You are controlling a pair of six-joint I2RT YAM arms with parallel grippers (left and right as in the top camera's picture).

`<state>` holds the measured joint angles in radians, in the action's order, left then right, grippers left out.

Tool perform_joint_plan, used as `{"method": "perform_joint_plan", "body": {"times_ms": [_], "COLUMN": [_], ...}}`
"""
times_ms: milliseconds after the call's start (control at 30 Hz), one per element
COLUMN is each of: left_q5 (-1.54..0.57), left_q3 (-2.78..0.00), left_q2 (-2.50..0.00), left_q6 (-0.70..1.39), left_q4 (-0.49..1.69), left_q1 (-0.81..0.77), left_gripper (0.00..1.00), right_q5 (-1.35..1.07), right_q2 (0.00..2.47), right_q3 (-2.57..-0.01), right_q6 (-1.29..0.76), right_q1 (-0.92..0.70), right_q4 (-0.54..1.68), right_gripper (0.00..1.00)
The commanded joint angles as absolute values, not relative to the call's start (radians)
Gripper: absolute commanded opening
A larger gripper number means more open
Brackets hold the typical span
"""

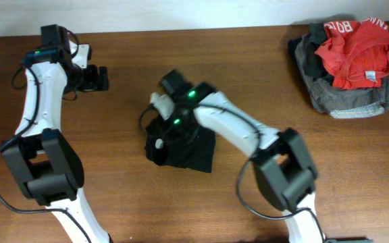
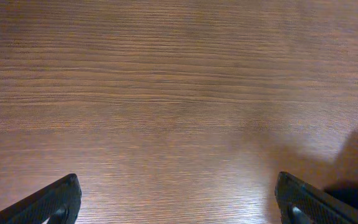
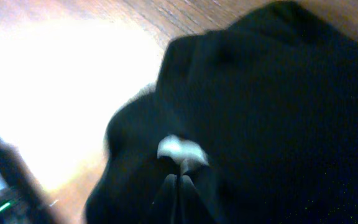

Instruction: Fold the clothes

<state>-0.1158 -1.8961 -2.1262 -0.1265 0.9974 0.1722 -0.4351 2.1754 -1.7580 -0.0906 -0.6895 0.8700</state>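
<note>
The black garment [image 1: 184, 152] lies bunched in the middle of the table. My right gripper [image 1: 159, 143] sits on its left part, with a white patch showing beside it. In the right wrist view the black garment [image 3: 272, 112] fills the middle and right of the frame, and the fingers [image 3: 179, 180] are pressed together on the cloth just below a small white label [image 3: 180, 149]. My left gripper [image 1: 103, 77] is at the far left of the table, away from the garment. In the left wrist view its fingers [image 2: 179, 202] are wide apart over bare wood, holding nothing.
A pile of a red garment with white lettering [image 1: 356, 50] on a grey garment [image 1: 346, 98] lies at the back right corner. The wooden table [image 1: 113, 182] extends around the black garment.
</note>
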Motion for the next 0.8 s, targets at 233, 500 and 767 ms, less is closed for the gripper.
{"method": "perform_joint_plan", "body": {"times_ms": [233, 500, 767], "left_q5": [-0.109, -0.109, -0.117], "left_q3": [-1.899, -1.899, -1.899], "left_q2": [-2.132, -2.132, -2.132], "left_q6": [-0.128, -0.128, -0.127], "left_q4": [1.000, 1.001, 1.003], "left_q1": [0.247, 0.247, 0.247], "left_gripper": [0.99, 0.99, 0.99], "right_q5": [-0.185, -0.182, -0.064], "right_q2": [2.273, 2.273, 2.273], "right_q3": [-1.769, -1.818, -1.830], "right_q6": [-0.171, -0.082, 0.151], "right_q1": [-0.722, -0.503, -0.286], "right_q4": [0.972, 1.195, 1.055], "right_gripper": [0.04, 0.04, 0.04]}}
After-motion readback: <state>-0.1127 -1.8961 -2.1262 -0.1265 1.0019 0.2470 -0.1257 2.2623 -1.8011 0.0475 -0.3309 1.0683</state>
